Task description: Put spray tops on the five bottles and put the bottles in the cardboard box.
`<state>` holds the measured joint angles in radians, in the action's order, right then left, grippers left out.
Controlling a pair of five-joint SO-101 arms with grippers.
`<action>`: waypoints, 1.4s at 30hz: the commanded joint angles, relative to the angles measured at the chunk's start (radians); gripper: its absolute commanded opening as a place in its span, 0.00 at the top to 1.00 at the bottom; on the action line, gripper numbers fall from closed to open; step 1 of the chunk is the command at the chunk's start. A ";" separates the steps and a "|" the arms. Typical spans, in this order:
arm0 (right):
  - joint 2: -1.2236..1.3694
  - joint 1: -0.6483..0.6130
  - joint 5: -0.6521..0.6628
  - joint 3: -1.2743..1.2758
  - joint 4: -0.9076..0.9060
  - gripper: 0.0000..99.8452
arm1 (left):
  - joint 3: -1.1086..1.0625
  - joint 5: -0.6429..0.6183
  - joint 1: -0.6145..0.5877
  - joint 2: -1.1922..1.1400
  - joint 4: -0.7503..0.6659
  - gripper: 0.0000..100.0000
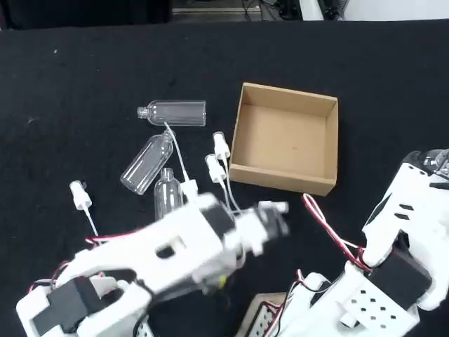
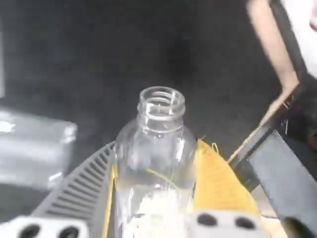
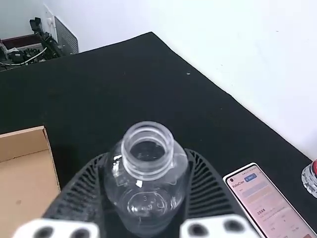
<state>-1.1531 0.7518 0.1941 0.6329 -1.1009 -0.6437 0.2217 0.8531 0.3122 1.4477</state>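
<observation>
Bottle (image 2: pixel 156 166) sits gripped by left claw (image 2: pixel 157 145), second bottle (image 3: pixel 146 181) by right claw (image 3: pixel 146 156), box (image 1: pixel 280 176) near

The black table (image 1: pixel 84 70) is carrying a cardboard box (image 1: pixel 280 175) at two o'clock. Three bottles (image 1: pixel 173 112) (image 1: pixel 146 163) (image 1: pixel 167 193) are lying around ten o'clock, with spray tops (image 1: pixel 221 146) (image 1: pixel 215 168) (image 1: pixel 81 195) lying between them and at nine.

The cardboard box (image 1: pixel 280 179) is open on top. Spray tops (image 1: pixel 221 146) lie just beside its left wall, with three bottles (image 1: pixel 172 112) scattered beyond on the surface (image 1: pixel 365 63).
</observation>
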 commanded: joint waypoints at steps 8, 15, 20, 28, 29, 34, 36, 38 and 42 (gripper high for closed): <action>-0.024 -0.110 0.009 -0.061 -0.058 0.99 | 0.628 0.048 -0.667 -0.009 0.296 0.92; -0.025 -0.284 0.000 -0.038 -0.089 0.99 | 0.664 0.046 -1.009 -0.140 0.077 0.92; -0.025 -0.434 0.000 0.038 -0.084 0.99 | 0.728 0.038 -1.067 -0.328 -0.112 0.92; -0.027 -0.512 -0.002 0.171 -0.028 0.99 | 1.096 -0.077 -1.041 -0.681 -0.158 0.91; -0.027 -0.511 -0.002 0.191 -0.012 0.99 | 1.147 -0.095 -1.041 -0.724 -0.158 0.91; -0.027 -0.511 -0.002 0.272 0.049 0.99 | 1.331 -0.110 -1.055 -0.936 -0.117 0.91; -0.027 -0.511 -0.002 0.297 0.081 0.99 | 1.405 -0.109 -1.055 -1.011 -0.049 0.90; -0.027 -0.511 -0.002 0.315 0.106 0.99 | 1.491 -0.110 -1.058 -1.071 0.020 0.85; -0.027 -0.511 -0.002 0.325 0.110 0.99 | 1.692 -0.115 -1.075 -1.152 0.144 0.72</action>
<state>-1.1531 0.2501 0.1941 0.9659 -1.0211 0.8201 0.1235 -0.1979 -0.8063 1.4845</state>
